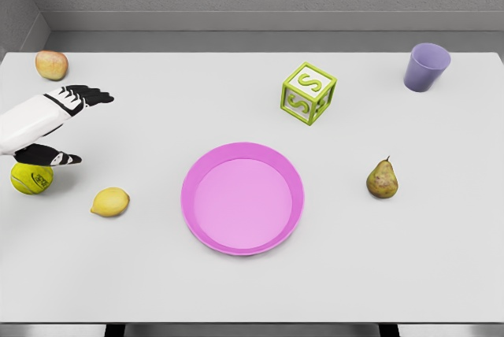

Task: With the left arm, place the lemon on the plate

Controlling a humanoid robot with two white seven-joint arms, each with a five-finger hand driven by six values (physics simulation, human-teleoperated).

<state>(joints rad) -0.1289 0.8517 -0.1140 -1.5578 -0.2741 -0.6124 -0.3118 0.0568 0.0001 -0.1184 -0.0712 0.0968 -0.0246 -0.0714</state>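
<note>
The left hand (67,124) hangs over the table's (441,274) left edge, fingers spread and holding nothing, its dark fingertips pointing right. Its lower fingers sit just above a tennis ball (31,179) at the left edge. The lemon (110,201) lies free on the table, near and slightly right of the hand, just right of the ball and well left of the plate (242,198), which holds nothing. The right arm is out of sight.

The step in hand looks like the reach: the lemon is ungrasped, so the task has barely begun. The next move calls for the hand to travel nearer and a little right, descend over the lemon and close around it without knocking the ball. The lemon is rounded and may roll if nudged.

Farther off stand an apple (51,64), a green block (308,93), a purple cup (427,67) and a pear (382,179).
</note>
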